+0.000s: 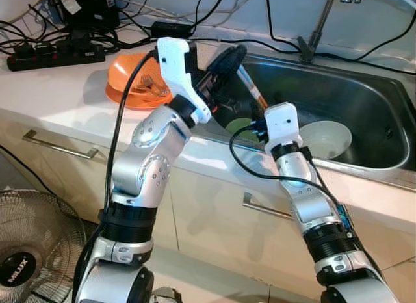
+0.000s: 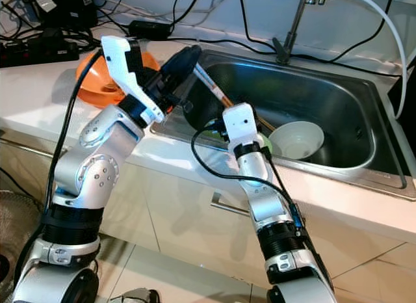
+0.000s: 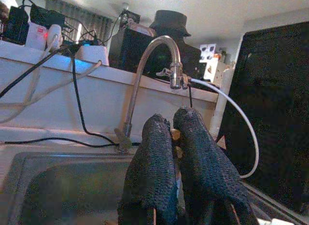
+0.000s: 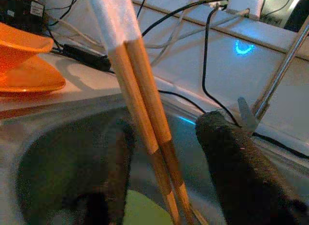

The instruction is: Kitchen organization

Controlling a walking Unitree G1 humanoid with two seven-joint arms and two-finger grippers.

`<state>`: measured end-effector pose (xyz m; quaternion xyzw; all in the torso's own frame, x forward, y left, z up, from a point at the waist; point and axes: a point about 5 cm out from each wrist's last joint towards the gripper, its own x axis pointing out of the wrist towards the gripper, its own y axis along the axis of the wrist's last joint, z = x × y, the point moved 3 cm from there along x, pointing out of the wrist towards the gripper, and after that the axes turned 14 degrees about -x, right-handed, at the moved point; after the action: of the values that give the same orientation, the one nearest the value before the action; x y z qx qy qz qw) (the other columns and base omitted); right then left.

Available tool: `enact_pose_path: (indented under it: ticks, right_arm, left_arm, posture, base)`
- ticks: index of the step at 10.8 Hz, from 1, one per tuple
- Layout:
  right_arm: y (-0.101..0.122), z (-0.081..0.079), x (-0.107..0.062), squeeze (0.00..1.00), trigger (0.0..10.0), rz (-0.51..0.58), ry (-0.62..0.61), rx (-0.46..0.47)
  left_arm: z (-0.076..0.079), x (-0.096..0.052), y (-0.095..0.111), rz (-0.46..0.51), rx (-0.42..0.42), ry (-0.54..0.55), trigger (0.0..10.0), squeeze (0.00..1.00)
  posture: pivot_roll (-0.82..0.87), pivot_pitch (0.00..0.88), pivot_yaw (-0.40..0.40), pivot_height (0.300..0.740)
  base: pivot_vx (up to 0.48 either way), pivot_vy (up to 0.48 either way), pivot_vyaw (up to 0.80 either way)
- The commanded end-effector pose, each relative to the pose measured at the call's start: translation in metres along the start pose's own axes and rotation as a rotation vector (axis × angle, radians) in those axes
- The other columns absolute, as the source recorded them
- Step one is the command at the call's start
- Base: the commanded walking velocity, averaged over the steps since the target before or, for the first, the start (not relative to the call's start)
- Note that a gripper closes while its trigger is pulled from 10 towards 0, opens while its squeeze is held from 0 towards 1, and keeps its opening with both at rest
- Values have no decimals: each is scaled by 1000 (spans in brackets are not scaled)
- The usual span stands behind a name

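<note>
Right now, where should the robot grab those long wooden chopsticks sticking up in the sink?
Grab the pair of wooden chopsticks mid-shaft, from the side. They lean together and slim, so the open right pincer, already flanking them, could close across both. The left pincer is pinching their upper end.

The left gripper hangs over the sink's left rim, fingers closed on the upper end of the chopsticks. From there the chopsticks slant down and right into the basin, passing between the spread fingers of the right gripper, which sits lower and nearer the front rim. Just right of that gripper a bowl rests in the basin; a plate lies beneath the gripper. Left of the left gripper, plates sit stacked on the counter. Behind them, by the wall, lies a power strip. The tap stands behind the sink, beyond both grippers.
</note>
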<state>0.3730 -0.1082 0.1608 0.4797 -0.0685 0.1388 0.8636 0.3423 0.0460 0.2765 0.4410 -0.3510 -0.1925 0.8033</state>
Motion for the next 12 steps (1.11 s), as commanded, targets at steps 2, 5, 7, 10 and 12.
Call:
enact_pose_path:
  ticks: [2, 5, 7, 10, 12]
  right_arm:
    - [1, 2, 2, 0, 0, 8, -11, 1]
    - [1, 0, 1, 0, 0, 10, -6, 1]
    - [1, 0, 1, 0, 0, 8, -4, 1]
    - [1, 1, 2, 0, 0, 9, -10, 4]
    - [-1, 2, 2, 0, 0, 1, -14, 6]
  left_arm:
    - [7, 1, 1, -6, 17, -29, 10000, 0]
    - [9, 1, -1, -9, 17, -35, 10000, 0]
    - [9, 1, -1, -5, 15, -28, 10000, 0]
    - [7, 1, 0, -2, 22, -14, 10000, 1000]
    - [6, 2, 5, 23, 6, -7, 10000, 1000]
  posture:
    - [72, 9, -15, 740]
    - [71, 2, -16, 740]
    - [72, 0, -17, 740]
    - [74, 2, -16, 740]
    - [78, 6, -20, 740]
  base:
    - [0, 0, 0]
    - [0, 0, 0]
    - [0, 0, 0]
    - [0, 0, 0]
    - [0, 0, 0]
